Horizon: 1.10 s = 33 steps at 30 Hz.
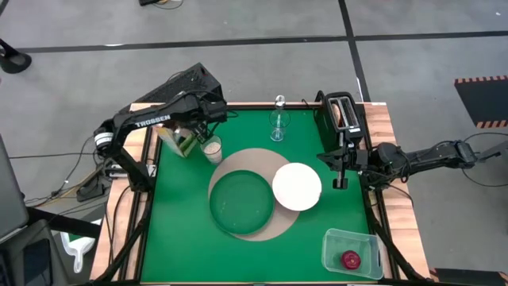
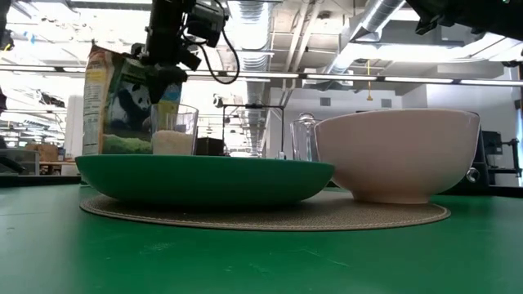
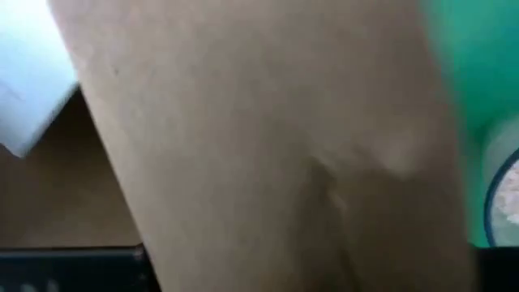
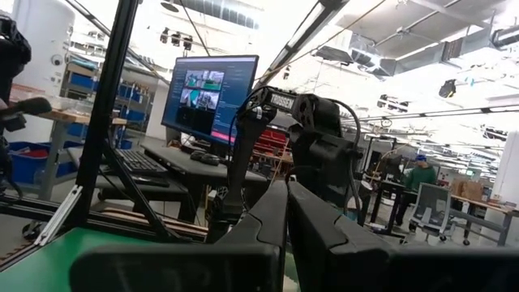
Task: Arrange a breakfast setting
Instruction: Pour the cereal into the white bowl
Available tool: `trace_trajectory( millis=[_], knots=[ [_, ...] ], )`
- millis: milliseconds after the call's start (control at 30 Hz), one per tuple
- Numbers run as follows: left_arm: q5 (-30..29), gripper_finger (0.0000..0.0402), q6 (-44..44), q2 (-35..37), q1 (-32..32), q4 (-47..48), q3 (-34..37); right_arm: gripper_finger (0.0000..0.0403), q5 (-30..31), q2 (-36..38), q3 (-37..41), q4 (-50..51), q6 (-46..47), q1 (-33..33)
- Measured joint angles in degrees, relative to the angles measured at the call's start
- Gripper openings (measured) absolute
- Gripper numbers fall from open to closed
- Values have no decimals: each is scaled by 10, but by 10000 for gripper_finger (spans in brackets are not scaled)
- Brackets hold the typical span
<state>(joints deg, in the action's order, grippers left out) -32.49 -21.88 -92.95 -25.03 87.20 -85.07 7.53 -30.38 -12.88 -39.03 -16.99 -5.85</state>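
Observation:
A round tan mat (image 1: 255,163) lies mid-table. On it rest a dark green plate (image 1: 240,202) and a white bowl (image 1: 297,187). A small glass of pale flakes stands at the mat's far left, right beside the green-and-yellow cereal box (image 1: 178,141). My left gripper (image 1: 189,131) is on the box's top (image 2: 131,57). A clear stemmed glass (image 1: 278,125) stands at the far edge. The red fruit (image 1: 350,258) lies in a clear tub at the near right. My right gripper (image 1: 341,179) hangs shut and holding nothing near the toaster. My left gripper comes down on the cereal box's top end (image 2: 163,82) from above, slanting. In the left wrist view the box's tan side (image 3: 268,146) fills the whole gap between the two fingers, reaching far back. The box stands roughly upright, its base hidden behind the plate in the low view.
A black toaster (image 1: 343,111) stands at the far right corner, just beyond my right gripper. The clear tub (image 1: 329,238) sits at the near right corner. Bare green table lies along the near edge and on the left.

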Motion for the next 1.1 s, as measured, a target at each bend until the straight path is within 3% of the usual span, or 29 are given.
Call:
trace_trajectory(
  millis=[300, 667, 1100],
  knots=[
    [-22, 12, 24, 0, 0, 11, 1, 40, 0, 0, 0, 0, 0, 0],
    [-132, 0, 23, 25, 34, 28, -4, 40, 0, 0, 0, 0, 0, 0],
    [-158, 0, 21, 102, 112, 29, -124, 40, 0, 0, 0, -6, 15, 0]
  ],
)
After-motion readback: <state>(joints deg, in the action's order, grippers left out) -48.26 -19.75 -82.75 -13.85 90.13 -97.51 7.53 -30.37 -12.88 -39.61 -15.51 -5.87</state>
